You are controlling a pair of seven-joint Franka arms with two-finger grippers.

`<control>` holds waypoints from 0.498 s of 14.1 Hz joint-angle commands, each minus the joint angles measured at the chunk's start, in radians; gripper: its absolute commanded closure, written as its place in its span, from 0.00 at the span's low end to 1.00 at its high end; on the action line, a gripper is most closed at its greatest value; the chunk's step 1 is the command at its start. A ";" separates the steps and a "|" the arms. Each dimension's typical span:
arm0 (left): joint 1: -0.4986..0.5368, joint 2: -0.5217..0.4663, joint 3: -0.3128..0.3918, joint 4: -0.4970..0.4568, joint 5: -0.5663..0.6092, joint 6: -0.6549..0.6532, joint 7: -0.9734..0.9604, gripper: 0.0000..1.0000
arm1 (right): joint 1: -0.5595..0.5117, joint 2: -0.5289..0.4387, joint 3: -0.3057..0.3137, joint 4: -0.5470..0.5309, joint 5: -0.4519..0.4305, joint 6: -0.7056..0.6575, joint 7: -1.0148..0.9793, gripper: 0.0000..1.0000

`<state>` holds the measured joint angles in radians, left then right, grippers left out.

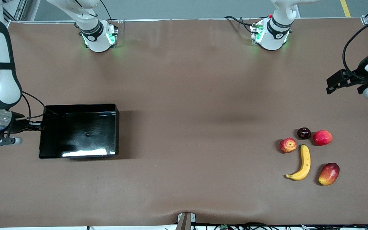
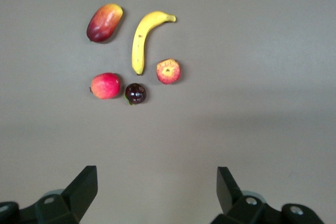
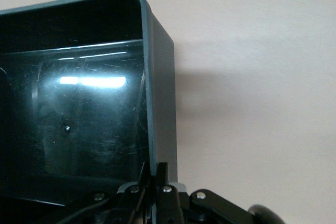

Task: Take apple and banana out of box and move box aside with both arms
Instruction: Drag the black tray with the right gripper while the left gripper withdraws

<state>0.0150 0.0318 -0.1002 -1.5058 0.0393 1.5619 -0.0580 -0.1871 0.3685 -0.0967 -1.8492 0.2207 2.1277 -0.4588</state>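
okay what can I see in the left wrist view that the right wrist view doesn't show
Only the left wrist view shows the five fruits: the banana, the streaked apple, the mango, the plain red fruit and the dark purple fruit, with the open left claw over bare table.

Only the right wrist view shows the black box, its wall pinched by the shut right claw; its inside holds no fruit.

Both show the brown table surface.
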 commanded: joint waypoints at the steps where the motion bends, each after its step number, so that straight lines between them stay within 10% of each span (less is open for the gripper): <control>1: -0.038 -0.082 0.019 -0.102 -0.016 0.040 -0.005 0.00 | -0.067 -0.039 0.021 -0.099 0.025 0.067 -0.092 1.00; 7: -0.043 -0.098 0.011 -0.105 -0.018 0.032 -0.010 0.00 | -0.107 -0.028 0.021 -0.198 0.071 0.207 -0.090 1.00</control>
<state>-0.0240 -0.0320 -0.0925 -1.5794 0.0391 1.5797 -0.0630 -0.2704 0.3715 -0.0963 -1.9741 0.2549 2.2717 -0.5343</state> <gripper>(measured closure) 0.000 0.943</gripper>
